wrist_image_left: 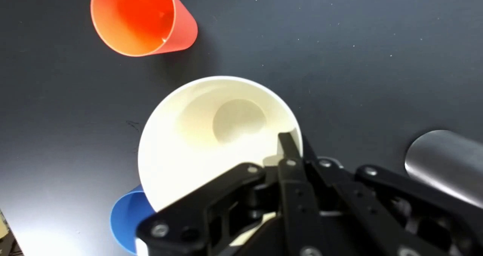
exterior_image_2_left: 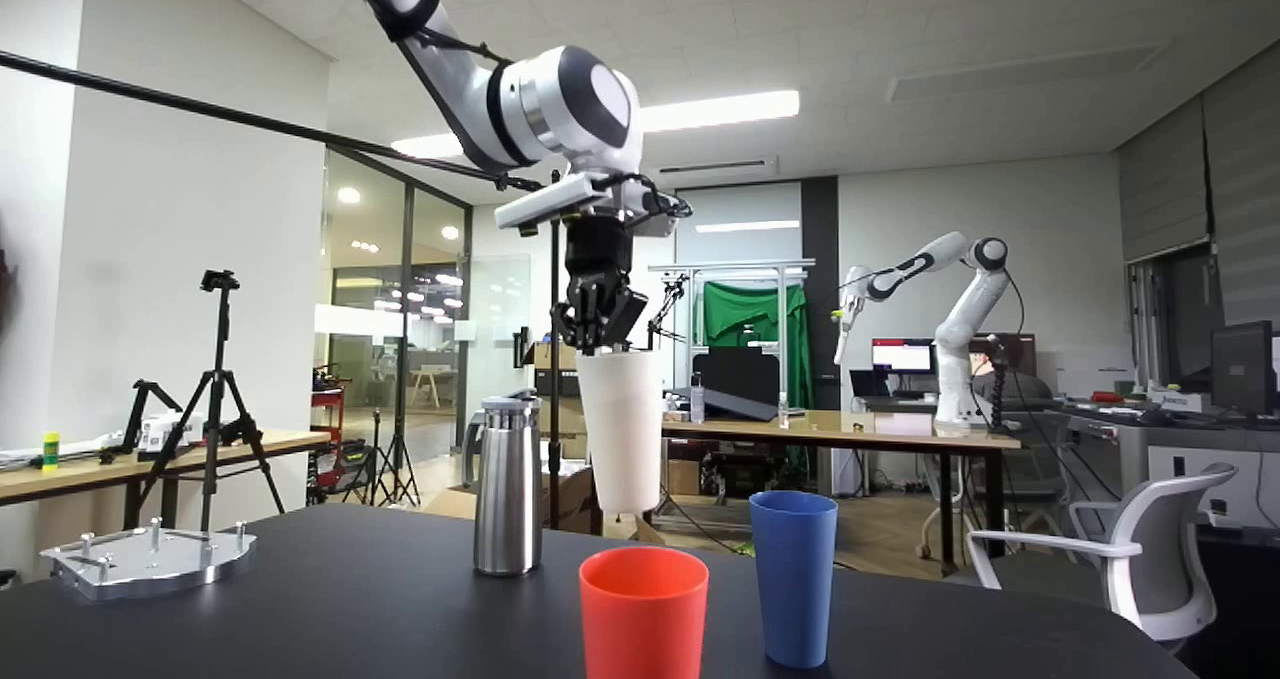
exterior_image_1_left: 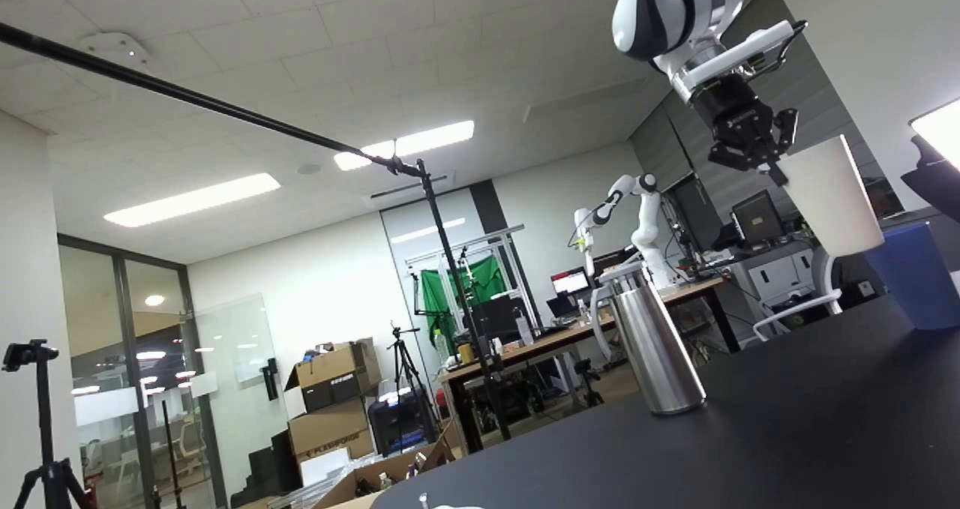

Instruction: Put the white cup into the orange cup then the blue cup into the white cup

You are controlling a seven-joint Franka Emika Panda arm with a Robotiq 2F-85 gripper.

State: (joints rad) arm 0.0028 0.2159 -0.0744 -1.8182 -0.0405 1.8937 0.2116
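Note:
My gripper (exterior_image_2_left: 606, 347) is shut on the rim of the white cup (exterior_image_2_left: 622, 434). In the wrist view one fingertip (wrist_image_left: 296, 146) is inside the cup and the other is outside its wall. The white cup hangs above the black table, its mouth up, and also shows in an exterior view (exterior_image_1_left: 832, 198). The orange cup (exterior_image_2_left: 645, 619) stands upright on the table, apart from the white cup; the wrist view shows it open and empty (wrist_image_left: 151, 20). The blue cup (exterior_image_2_left: 795, 579) stands upright beside the orange cup. In the wrist view the blue cup (wrist_image_left: 128, 216) is partly hidden by the white cup and gripper.
A tall steel flask (exterior_image_2_left: 508, 489) with a handle stands on the black table (exterior_image_2_left: 380, 609), also seen in the wrist view (wrist_image_left: 449, 165). A metal plate with pegs (exterior_image_2_left: 150, 559) lies at the table's left end in exterior view 2. A chair (exterior_image_2_left: 1150, 549) stands beyond the table edge.

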